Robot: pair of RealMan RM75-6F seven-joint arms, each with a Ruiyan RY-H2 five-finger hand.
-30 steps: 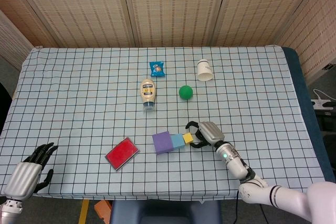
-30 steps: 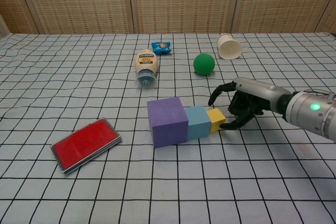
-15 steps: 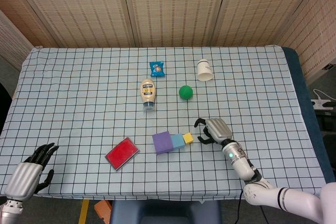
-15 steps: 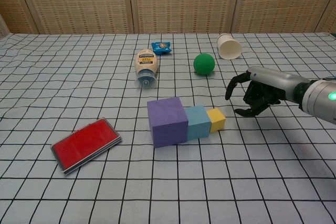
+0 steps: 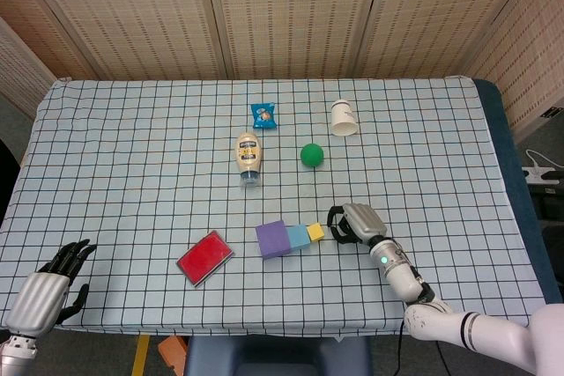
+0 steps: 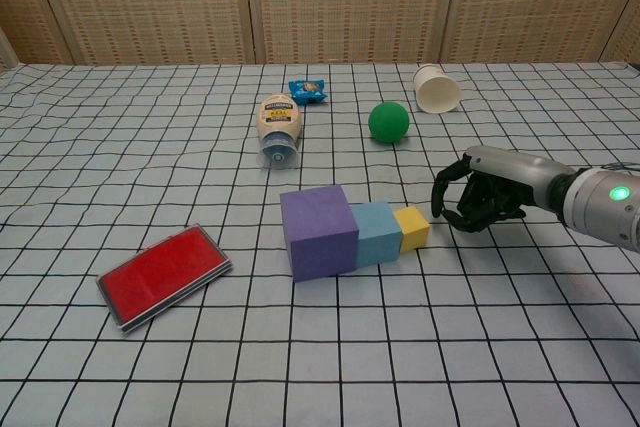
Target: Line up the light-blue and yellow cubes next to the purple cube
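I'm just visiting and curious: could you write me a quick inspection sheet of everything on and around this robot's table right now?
Surface: table under a checked cloth.
Job's things: purple cube, light-blue cube and yellow cube touching in a row.
Clutter: red case, mayonnaise bottle lying down, blue snack packet, green ball, tipped paper cup.
Hands: right hand curled, just right of the yellow cube, holding nothing; left hand open at the near-left edge.
Cables: one beside the table's right side.
Surroundings: woven screens behind.
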